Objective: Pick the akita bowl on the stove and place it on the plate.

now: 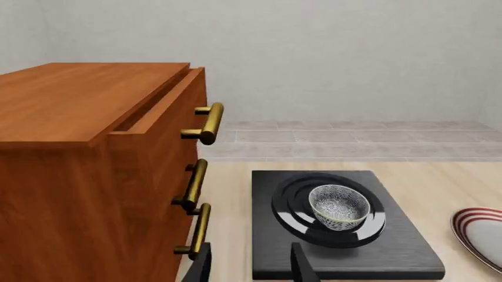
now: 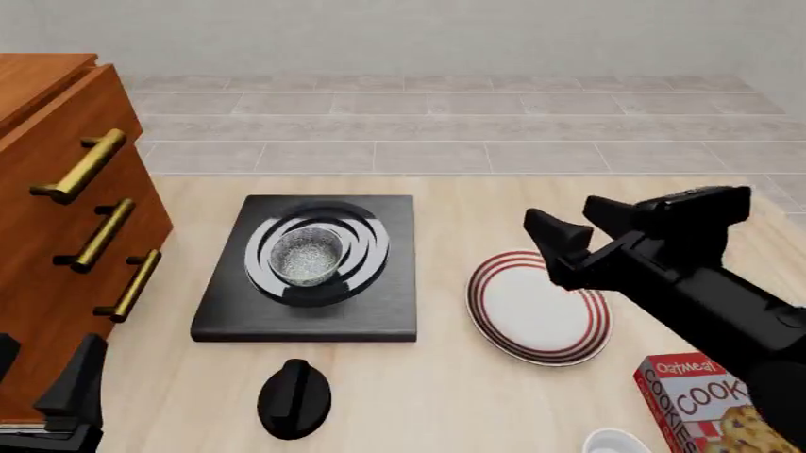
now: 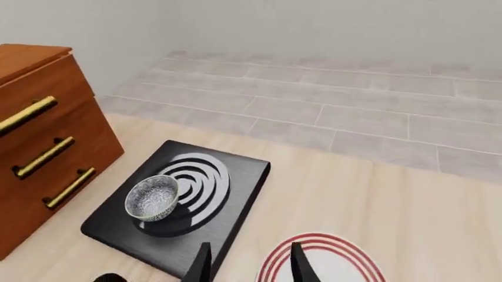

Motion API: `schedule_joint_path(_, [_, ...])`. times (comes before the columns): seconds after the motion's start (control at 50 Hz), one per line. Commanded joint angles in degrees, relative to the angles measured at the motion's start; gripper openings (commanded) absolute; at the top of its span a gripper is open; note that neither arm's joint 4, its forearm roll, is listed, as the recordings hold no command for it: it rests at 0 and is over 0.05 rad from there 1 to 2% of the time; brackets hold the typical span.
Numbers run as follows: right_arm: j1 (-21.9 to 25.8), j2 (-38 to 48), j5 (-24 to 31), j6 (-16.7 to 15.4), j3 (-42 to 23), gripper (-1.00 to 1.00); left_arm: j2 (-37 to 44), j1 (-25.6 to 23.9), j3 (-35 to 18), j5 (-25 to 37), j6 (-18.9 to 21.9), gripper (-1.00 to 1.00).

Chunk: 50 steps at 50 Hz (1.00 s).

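Front view: the bowl (image 2: 306,257) sits upright on the rings of the stove (image 2: 309,269), left of table centre. The plate (image 2: 539,307) lies on the table at the stove's 3 o'clock, near but apart from it, and nothing rests on it. The right gripper (image 2: 573,234) hangs above the plate's 12 o'clock rim, its fingers spread with nothing between them. At the bowl's 6 o'clock, past the stove's near edge, lies a knob (image 2: 294,398). A dresser (image 2: 63,236) with three brass handles stands at the stove's 9 o'clock. A cookie box (image 2: 705,406) and a white cup (image 2: 617,442) sit at the plate's 5 o'clock. The left gripper (image 2: 51,392) shows only as dark shapes at the lower left corner, so how wide it stands is hard to tell here.

Left wrist view: the left gripper's fingers (image 1: 302,264) are parted and hold nothing; beyond them the bowl (image 1: 339,207) rests on the stove (image 1: 341,226), the dresser (image 1: 94,170) is close beside, and the plate's (image 1: 478,232) edge is visible.

Right wrist view: two parted fingers (image 3: 298,261) frame empty air, with the plate's (image 3: 321,264) rim beneath and the bowl (image 3: 152,198) on the stove (image 3: 184,202) farther off.
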Motion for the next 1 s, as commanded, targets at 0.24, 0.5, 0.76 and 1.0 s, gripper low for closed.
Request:
schedule_joint_path(0.24, [7.8,20.0,0.5,4.2,-13.7,1.0,0.0,0.0,0.0,0.0,0.0,1.0])
schedule_joint_path(0.5, [9.2,27.8,-0.5,3.7,-19.9,1.0,0.0,0.0,0.0,0.0,0.0,1.0])
schedule_joint_path(0.76, [13.3,35.4,-0.9,7.2,-24.8,1.0,0.0,0.0,0.0,0.0,0.0,1.0])
schedule_joint_path(1.0, [13.6,41.2,-2.9,8.1,-27.1,1.0,0.0,0.0,0.0,0.0,0.0,1.0])
